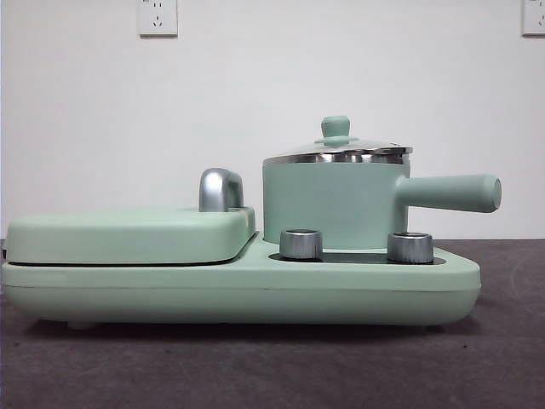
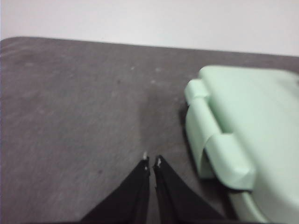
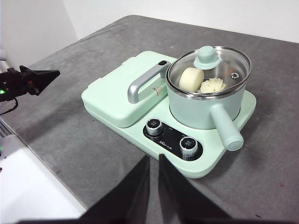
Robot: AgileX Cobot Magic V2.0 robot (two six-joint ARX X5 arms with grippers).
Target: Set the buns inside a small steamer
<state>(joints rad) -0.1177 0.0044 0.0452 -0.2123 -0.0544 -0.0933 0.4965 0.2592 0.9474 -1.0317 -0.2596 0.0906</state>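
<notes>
The small steamer is a mint-green pot with a long side handle, standing on the right half of the green cooker with its glass lid on. Through the lid, in the right wrist view, I see both buns inside: a smooth cylinder roll and a ridged round one. My right gripper hangs shut above the table in front of the cooker's knobs, holding nothing. My left gripper is shut and empty over bare grey table beside the cooker's left end; its dark tip also shows in the right wrist view.
The flat griddle lid with a chrome handle covers the cooker's left half. Two steel knobs sit on the front of the base. Grey table surrounds the cooker; a white wall stands behind.
</notes>
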